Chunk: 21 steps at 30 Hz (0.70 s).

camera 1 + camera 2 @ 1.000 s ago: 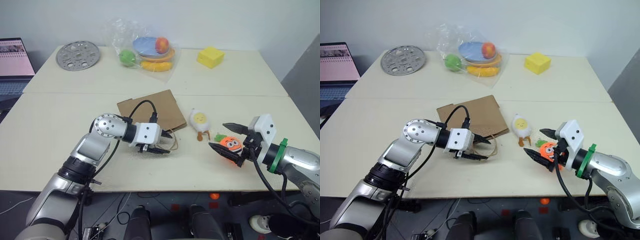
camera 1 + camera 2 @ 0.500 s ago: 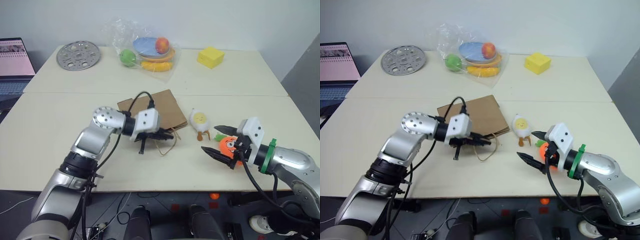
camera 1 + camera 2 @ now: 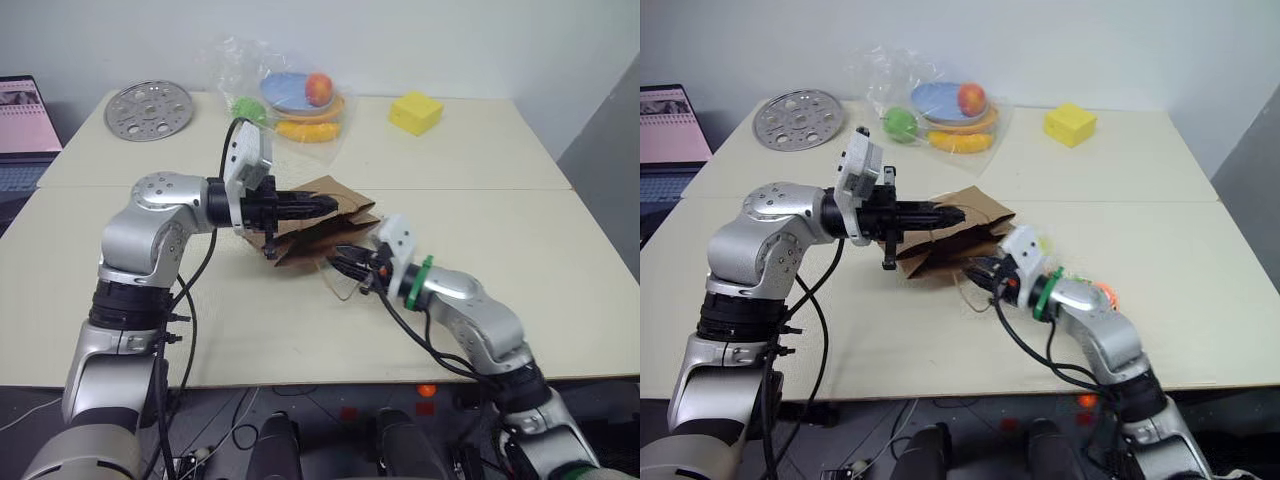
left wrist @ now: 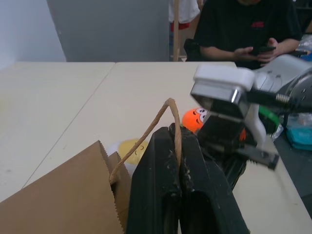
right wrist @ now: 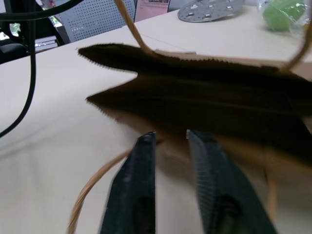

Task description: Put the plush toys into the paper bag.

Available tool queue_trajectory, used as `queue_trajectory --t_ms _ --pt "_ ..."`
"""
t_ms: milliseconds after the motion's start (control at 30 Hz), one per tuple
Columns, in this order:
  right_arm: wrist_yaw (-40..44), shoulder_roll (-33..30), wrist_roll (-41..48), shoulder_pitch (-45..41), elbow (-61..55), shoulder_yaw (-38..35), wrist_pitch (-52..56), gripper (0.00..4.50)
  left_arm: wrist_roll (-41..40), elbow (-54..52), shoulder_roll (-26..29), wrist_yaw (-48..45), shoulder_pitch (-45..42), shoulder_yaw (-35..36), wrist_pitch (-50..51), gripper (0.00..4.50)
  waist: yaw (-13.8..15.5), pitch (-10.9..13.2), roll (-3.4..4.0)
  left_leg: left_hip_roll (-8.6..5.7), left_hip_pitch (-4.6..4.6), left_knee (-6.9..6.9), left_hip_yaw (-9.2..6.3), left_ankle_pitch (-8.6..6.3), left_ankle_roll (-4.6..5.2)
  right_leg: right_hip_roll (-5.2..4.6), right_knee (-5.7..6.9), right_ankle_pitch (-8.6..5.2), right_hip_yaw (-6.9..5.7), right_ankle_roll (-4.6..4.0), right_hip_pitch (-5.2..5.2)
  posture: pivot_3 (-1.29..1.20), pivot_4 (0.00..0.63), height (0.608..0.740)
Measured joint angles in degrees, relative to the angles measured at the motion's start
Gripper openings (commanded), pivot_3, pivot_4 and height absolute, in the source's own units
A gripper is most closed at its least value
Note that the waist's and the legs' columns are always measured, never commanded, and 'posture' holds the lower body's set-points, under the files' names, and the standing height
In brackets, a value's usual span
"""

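Note:
The brown paper bag (image 3: 318, 236) lies on the table with its mouth lifted open toward my right arm. My left gripper (image 3: 322, 203) is shut on its upper twisted handle (image 4: 168, 109) and holds it above the table. At the mouth's lower lip (image 5: 146, 127), my right gripper (image 3: 341, 258) has its fingers nearly together on the paper. The second handle (image 5: 95, 187) hangs loose beside it. The orange carrot plush (image 3: 1103, 294) lies on the table behind my right forearm, held by nothing. Just past the bag's edge lies the egg plush (image 4: 130, 146), mostly hidden.
At the back stand a clear plastic bag of glossy fruit on a plate (image 3: 300, 98), a yellow sponge block (image 3: 418, 112) and a perforated metal disc (image 3: 147, 97). A laptop (image 3: 18, 130) sits at the far left. A seated person (image 4: 243, 29) is beyond the table's right side.
My left gripper shut on the handle and rose, lifting the bag's mouth open. My right gripper left the carrot on the table, swung left to the bag and closed.

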Motion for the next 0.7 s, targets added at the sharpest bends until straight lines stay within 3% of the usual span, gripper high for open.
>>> queue_trajectory --t_ms 200,433,700 --pt "-3.61 6.91 -3.25 -5.24 9.67 -0.64 -3.16 0.01 -0.45 -2.33 1.03 0.66 0.76 0.17 0.87 0.00 0.23 0.00 0.01 0.00 0.00 -0.03 0.00 0.00 0.00 0.00 0.02 0.01 0.00 -0.02 -0.02 0.00 0.150 0.740" --pt "-14.02 14.13 -13.67 -9.01 28.69 1.51 -6.78 0.01 -3.24 -0.45 1.00 4.36 -2.49 4.43 4.27 0.00 0.27 0.00 -0.01 0.01 0.00 -0.02 0.00 0.00 -0.01 0.01 0.02 0.01 0.00 -0.02 -0.05 0.00 0.150 0.740" --pt "-15.60 16.65 -17.37 -9.66 32.74 1.40 -11.10 0.01 -3.44 10.53 0.93 10.08 -10.64 10.24 1.28 0.00 -0.07 -0.04 -0.05 0.01 0.08 0.00 0.00 0.02 -0.02 0.02 0.08 0.02 0.00 0.03 0.02 0.00 0.150 0.740"
